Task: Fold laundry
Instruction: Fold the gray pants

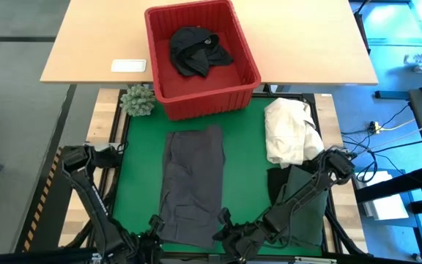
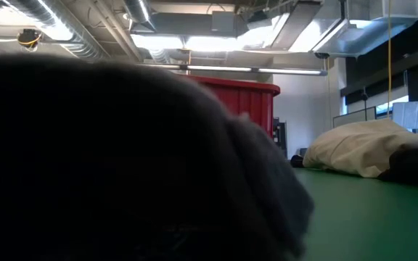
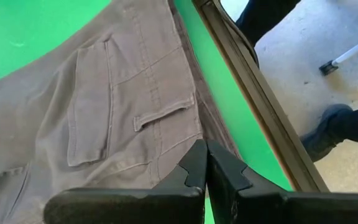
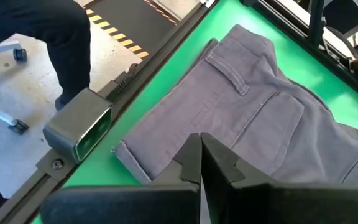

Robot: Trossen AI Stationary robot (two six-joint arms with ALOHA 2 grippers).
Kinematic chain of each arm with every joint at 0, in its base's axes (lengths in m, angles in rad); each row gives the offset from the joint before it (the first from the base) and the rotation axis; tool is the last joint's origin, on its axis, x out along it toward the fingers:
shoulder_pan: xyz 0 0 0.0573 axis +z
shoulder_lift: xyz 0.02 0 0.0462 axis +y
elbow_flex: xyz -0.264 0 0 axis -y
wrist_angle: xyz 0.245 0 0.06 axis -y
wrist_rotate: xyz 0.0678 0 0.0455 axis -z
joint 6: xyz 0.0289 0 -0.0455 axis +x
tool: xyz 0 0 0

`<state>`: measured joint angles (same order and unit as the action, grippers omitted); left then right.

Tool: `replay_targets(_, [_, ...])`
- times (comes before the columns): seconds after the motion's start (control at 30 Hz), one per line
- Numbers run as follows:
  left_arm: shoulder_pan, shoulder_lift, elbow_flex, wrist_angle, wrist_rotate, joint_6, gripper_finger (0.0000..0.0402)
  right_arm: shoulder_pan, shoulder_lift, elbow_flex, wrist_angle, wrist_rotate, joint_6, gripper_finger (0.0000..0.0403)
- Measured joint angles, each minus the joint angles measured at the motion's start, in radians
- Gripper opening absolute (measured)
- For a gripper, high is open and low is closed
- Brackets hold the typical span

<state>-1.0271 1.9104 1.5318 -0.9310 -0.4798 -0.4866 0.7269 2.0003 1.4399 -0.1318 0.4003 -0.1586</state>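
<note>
Both dark arms are seen folded low at the table's near edge, the left gripper (image 3: 205,163) and right gripper (image 4: 200,155) pressed fully closed.

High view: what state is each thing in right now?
Grey trousers: spread flat on the green mat.
Black garment: crumpled in the red basket.
Cream cloth: heaped on the mat.
Dark green garment: lying flat, partly under the right arm.
Left gripper: jaws shut, empty, over the trousers.
Right gripper: jaws shut, empty, over the trousers.
</note>
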Motion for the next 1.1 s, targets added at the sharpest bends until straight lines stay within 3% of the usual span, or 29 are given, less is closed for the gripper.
replay_targets(0.43, [0.0,0.0,0.0,0.001,-0.001,0.001,0.0,-0.008,0.0,0.0,-0.012,-0.034,0.005,0.0003])
replay_targets(0.6, [0.006,-0.002,-0.001,0.087,-0.143,0.18,0.0,-0.007,0.0,0.0,-0.041,-0.06,-0.003,0.0003])
replay_targets(0.7, [0.009,-0.002,-0.001,0.15,-0.175,0.179,0.0,-0.01,0.0,0.0,-0.046,-0.124,-0.003,0.0003])
replay_targets(0.8, [0.012,-0.002,-0.001,0.19,-0.172,0.178,0.0,-0.016,0.0,0.0,-0.045,-0.189,0.0,0.0003])
replay_targets(1.1, [0.024,-0.002,-0.001,0.266,-0.164,0.177,0.0,-0.013,0.03,0.0,-0.014,-0.211,0.004,0.0005])
